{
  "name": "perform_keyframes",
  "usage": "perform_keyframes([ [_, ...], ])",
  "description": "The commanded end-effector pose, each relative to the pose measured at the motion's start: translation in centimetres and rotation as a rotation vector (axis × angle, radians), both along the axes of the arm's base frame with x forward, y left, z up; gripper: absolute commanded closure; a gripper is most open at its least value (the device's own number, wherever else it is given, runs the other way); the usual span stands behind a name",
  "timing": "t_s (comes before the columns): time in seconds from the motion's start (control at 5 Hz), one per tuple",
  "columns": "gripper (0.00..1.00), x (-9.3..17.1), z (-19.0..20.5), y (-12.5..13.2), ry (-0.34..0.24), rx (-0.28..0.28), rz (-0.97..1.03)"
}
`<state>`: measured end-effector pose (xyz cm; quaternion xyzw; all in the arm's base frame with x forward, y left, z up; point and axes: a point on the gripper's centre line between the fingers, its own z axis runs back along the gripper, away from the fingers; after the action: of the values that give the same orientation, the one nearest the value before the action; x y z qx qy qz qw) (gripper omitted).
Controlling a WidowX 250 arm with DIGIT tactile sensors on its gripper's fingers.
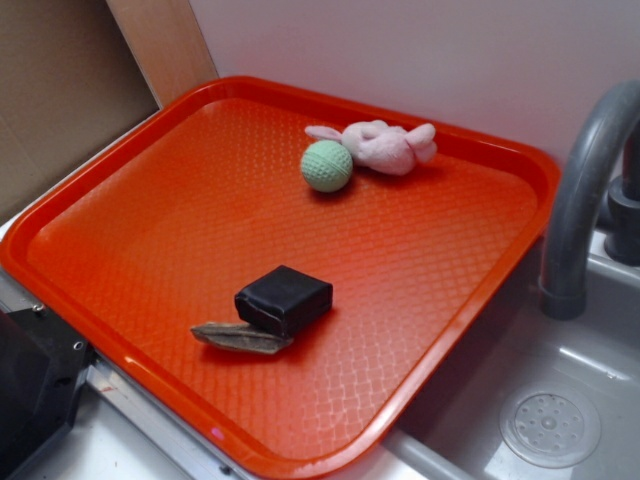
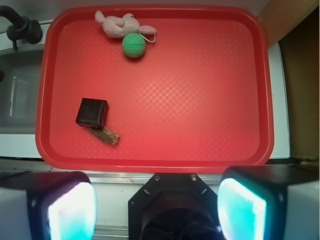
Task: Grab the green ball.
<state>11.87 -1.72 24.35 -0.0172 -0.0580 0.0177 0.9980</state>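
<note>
While the gripper (image 2: 157, 200) hangs back above the tray's near edge in the wrist view, its two fingers (image 2: 70, 207) stand spread wide apart with nothing between them, their inner pads glowing pale teal at the bottom corners of that view. Beyond them lies the red tray (image 2: 260, 100), its surface embossed with a diamond pattern and resting on the table beside a grey sink (image 1: 560, 400) with a curved grey faucet (image 1: 580, 200). Nearest the fingers on the tray sits a small black block (image 2: 92, 112), touching a flat brown wood-like scrap (image 2: 105, 134) that pokes out from under one side. Well apart from both, close to the tray's far rim, the green ball (image 2: 134, 45) rests on the tray, pressed against the pink plush bunny (image 2: 120, 24) lying on its side just behind it; the exterior view shows the ball (image 1: 327, 165) at the bunny's (image 1: 385, 145) ear end
</note>
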Motion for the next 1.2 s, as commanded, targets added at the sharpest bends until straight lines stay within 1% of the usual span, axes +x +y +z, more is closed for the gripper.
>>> perform_keyframes([
  [0.0, 0.0, 0.0, 0.0, 0.0, 0.0, 0.0, 0.0],
  [0.2, 0.0, 5.0, -5.0, 0.3, -0.044, -0.067, 0.03],
  [0.4, 0.0, 9.6, -9.4, 0.7, -0.161, -0.064, 0.019],
  [0.6, 0.0, 12.4, -14.2, 1.8, -0.185, -0.041, 0.031],
  [0.8, 0.0, 15.2, -16.8, 1.1, -0.182, -0.022, -0.039],
  [1.0, 0.0, 16.8, -17.7, -0.1, -0.198, -0.029, -0.1],
])
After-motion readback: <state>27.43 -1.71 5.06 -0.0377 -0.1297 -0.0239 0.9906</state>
